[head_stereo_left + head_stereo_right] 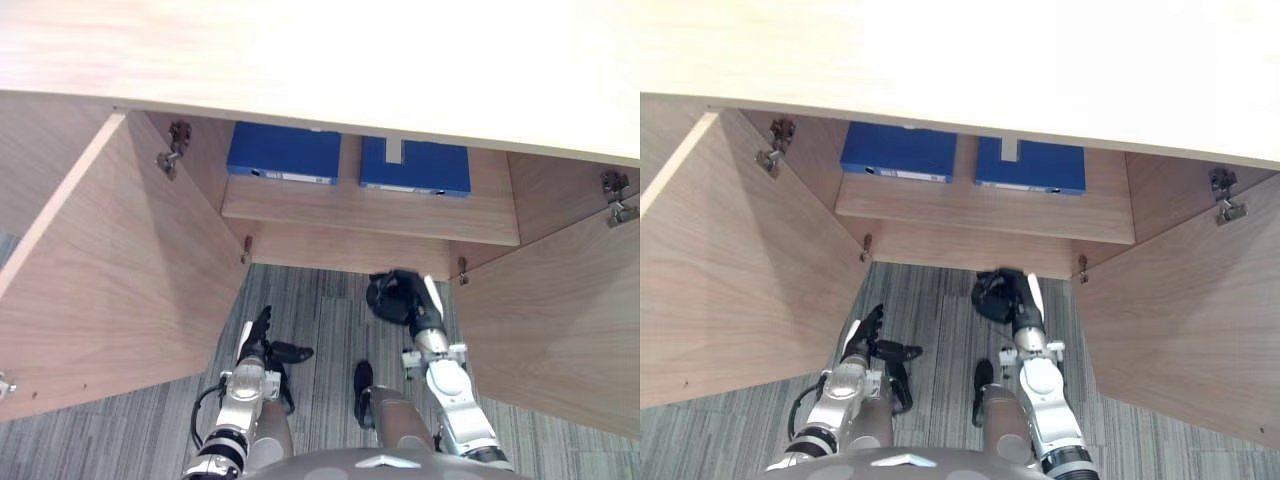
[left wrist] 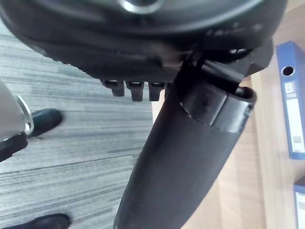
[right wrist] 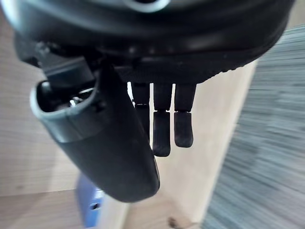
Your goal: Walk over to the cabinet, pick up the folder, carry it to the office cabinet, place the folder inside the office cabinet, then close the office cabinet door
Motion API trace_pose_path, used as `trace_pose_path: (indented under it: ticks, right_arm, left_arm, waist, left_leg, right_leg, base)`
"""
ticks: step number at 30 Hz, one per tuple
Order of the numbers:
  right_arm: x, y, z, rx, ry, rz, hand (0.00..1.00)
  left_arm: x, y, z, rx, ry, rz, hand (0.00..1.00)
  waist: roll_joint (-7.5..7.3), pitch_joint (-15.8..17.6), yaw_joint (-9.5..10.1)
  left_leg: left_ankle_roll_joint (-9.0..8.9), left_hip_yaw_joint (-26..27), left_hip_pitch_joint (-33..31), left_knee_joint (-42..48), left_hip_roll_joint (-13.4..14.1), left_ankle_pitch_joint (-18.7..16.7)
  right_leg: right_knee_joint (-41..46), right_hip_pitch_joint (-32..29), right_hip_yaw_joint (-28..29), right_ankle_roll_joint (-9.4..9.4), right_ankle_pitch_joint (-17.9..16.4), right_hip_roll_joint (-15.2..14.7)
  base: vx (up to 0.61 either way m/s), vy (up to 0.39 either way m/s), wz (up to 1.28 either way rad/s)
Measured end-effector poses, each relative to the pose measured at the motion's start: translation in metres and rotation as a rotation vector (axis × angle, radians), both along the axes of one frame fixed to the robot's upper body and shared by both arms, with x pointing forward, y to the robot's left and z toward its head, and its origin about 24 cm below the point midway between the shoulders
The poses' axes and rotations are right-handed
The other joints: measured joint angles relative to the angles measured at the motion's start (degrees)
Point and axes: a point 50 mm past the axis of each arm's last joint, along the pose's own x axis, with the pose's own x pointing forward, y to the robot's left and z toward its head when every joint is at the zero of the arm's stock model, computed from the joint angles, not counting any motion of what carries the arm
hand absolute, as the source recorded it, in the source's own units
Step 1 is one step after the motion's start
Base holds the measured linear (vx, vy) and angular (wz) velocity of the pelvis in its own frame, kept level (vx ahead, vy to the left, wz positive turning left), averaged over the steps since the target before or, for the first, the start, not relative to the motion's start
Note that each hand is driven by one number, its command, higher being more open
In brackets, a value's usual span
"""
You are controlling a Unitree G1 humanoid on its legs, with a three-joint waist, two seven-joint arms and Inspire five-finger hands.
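Two blue folders lie flat on the shelf [image 1: 370, 212] inside the open office cabinet, one on the left [image 1: 284, 153] and one on the right [image 1: 415, 166]. The left wrist view catches a blue folder [image 2: 291, 95] on the wood past the thumb. In the right wrist view a blue folder's corner [image 3: 90, 206] peeks out beyond the thumb. My left hand [image 1: 258, 335] hangs low in front of the cabinet, open and holding nothing. My right hand [image 1: 398, 296] is a little higher, just below the shelf's front edge, fingers relaxed and empty.
Both cabinet doors stand wide open: the left door [image 1: 110, 270] and the right door [image 1: 560, 320] flank my arms. The pale cabinet top [image 1: 320, 60] overhangs the shelf. Grey striped carpet [image 1: 330, 300] lies between the doors.
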Motion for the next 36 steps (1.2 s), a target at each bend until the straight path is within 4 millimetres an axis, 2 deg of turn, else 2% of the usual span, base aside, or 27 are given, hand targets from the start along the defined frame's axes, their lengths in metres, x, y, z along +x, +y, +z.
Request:
trace_pose_path:
  ticks: [3,7,11,13,17,24,30,36]
  right_arm:
    - [-0.020,-0.006,-0.035,-0.018,0.192,-0.027,1.00]
    - [-0.040,-0.010,-0.057,-0.036,0.326,-0.039,1.00]
    - [-0.050,-0.016,-0.068,-0.068,0.406,-0.064,1.00]
    - [-0.059,-0.022,-0.074,-0.084,0.452,-0.086,1.00]
    - [-0.077,-0.035,-0.085,-0.073,0.548,-0.188,1.00]
    - [-0.095,-0.049,-0.092,-0.058,0.624,-0.298,1.00]
    - [-0.106,-0.065,-0.093,0.017,0.633,-0.474,1.00]
    - [-0.114,-0.089,-0.081,0.058,0.541,-0.669,1.00]
  left_arm:
    - [-0.009,0.005,-0.007,0.012,0.044,0.005,1.00]
    - [-0.024,0.013,-0.015,0.034,0.099,0.019,1.00]
    - [-0.031,0.012,-0.020,0.032,0.129,0.021,1.00]
    - [-0.040,0.013,-0.025,0.044,0.168,0.014,1.00]
    - [-0.057,0.015,-0.033,0.047,0.235,0.019,1.00]
    - [-0.075,0.016,-0.041,0.058,0.308,0.015,1.00]
    - [-0.081,0.016,-0.044,0.054,0.340,0.014,1.00]
    - [-0.078,0.015,-0.043,0.057,0.335,-0.006,1.00]
  waist:
    - [0.47,-0.3,-0.14]
    - [0.52,-2.5,-0.37]
    - [0.51,-2.9,-0.44]
    - [0.19,-3.8,-0.52]
    - [-0.35,-4.9,-0.67]
    - [-0.05,-6.0,-1.00]
    - [0.96,-6.9,-1.49]
    - [1.12,-7.2,-4.58]
  left_leg:
    - [-0.24,0.1,4.7,-6.4,-1.7,2.7]
    - [-0.55,0.3,9.7,-13.1,-3.0,5.6]
    - [-0.39,0.3,13.9,-19.1,-4.3,8.6]
    - [-0.49,0.2,16.1,-22.9,-5.1,10.1]
    - [-0.44,0.0,16.8,-23.4,-6.0,10.1]
    - [0.11,1.8,19.1,-23.6,-6.7,8.7]
    - [-0.66,5.3,21.3,-23.3,-6.6,7.3]
    - [-1.18,11.7,25.0,-23.3,-6.4,5.3]
  right_leg:
    - [-5.5,4.5,-0.1,0.17,2.3,0.1]
    - [-8.8,7.9,0.0,0.05,3.7,0.1]
    - [-10.8,10.2,0.1,0.09,4.8,0.0]
    - [-11.6,10.7,0.3,0.26,5.2,-0.1]
    - [-12.3,11.4,0.6,0.64,5.4,-0.8]
    - [-13.7,13.2,3.0,1.16,5.7,-1.2]
    - [-13.7,13.4,6.8,1.05,6.0,-0.7]
    - [-13.7,13.1,14.1,1.01,6.2,0.5]
  base:
    - [0.09,0.019,0.03]
    - [0.01,0.003,0.00]
    - [-0.05,0.015,-0.02]
    - [-0.09,0.035,-0.03]
    - [-0.05,0.035,-0.01]
    - [-0.03,0.031,-0.13]
    - [0.03,0.004,-0.35]
    - [0.04,0.001,-0.66]
